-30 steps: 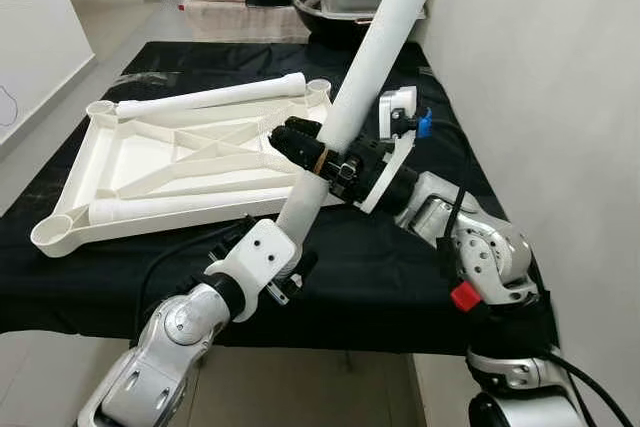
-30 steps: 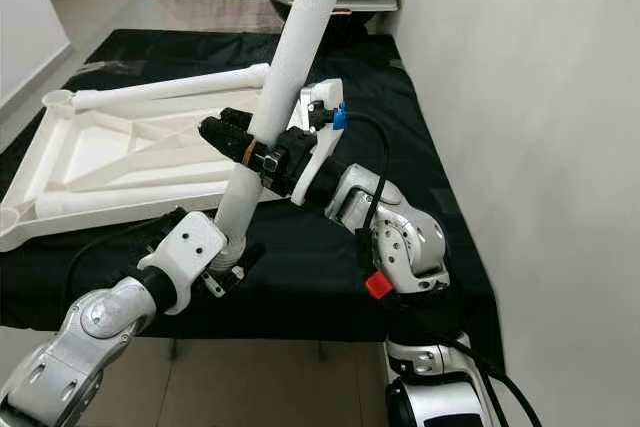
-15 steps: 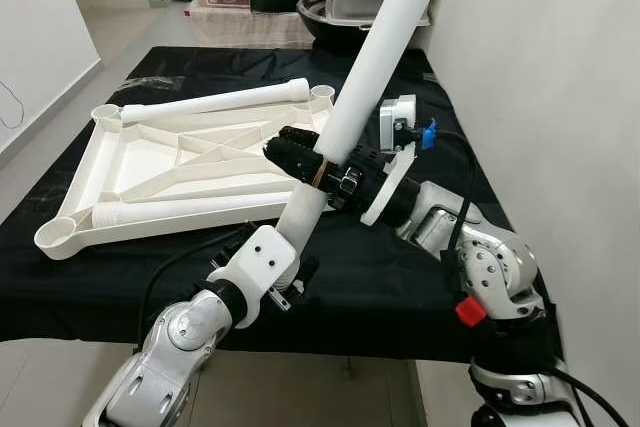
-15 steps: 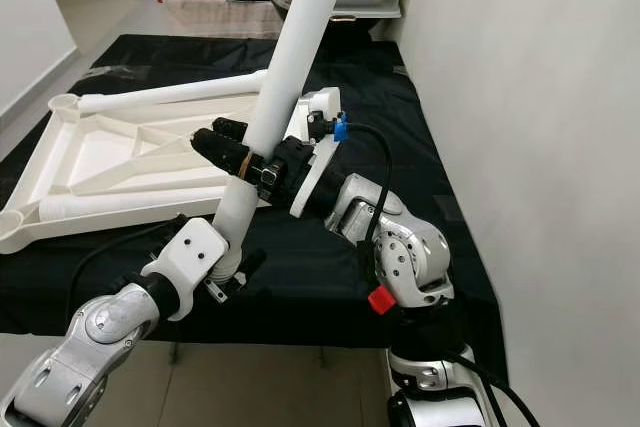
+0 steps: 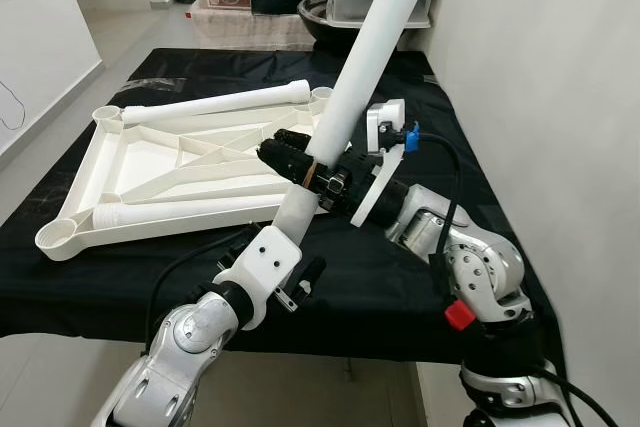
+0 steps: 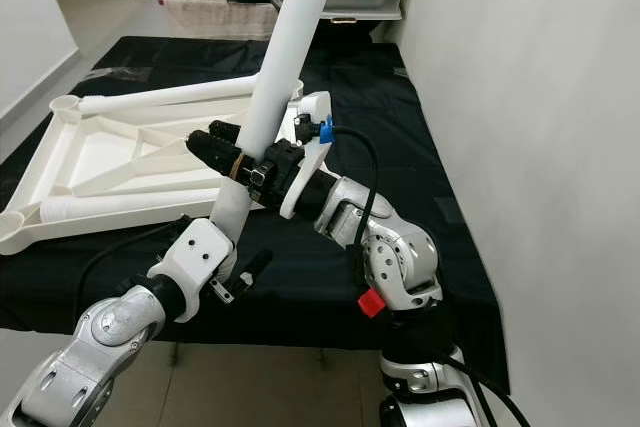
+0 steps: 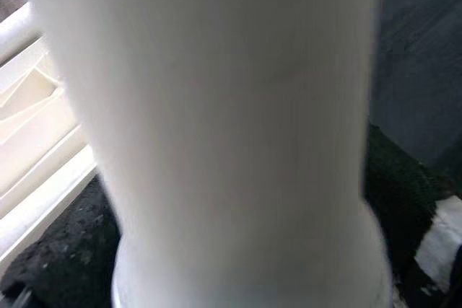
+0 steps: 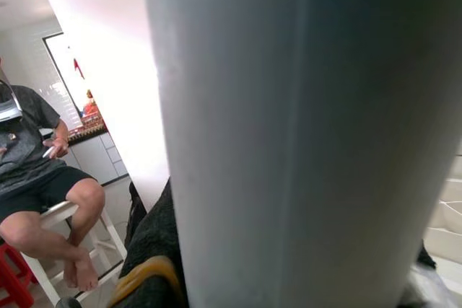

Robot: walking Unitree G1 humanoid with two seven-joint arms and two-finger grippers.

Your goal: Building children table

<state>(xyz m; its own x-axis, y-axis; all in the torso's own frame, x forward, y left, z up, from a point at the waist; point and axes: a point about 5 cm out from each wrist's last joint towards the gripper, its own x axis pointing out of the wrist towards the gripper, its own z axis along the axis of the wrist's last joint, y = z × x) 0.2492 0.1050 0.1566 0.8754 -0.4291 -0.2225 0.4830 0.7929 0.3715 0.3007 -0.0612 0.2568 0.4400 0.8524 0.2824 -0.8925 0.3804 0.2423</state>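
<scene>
Grippers of both arms meet on a long white table leg (image 5: 372,42) held slanting up above a black-draped table (image 5: 420,267). The right gripper (image 5: 293,154) pinches the leg at mid-length, black fingers closed on either side; the left gripper (image 5: 290,247) is at its lower end, though its finger state cannot be told. Beside them the upturned white tabletop frame (image 5: 170,162) lies flat, with two more legs (image 5: 215,102) resting on it. A seated person (image 8: 36,171) appears in the right wrist view.
</scene>
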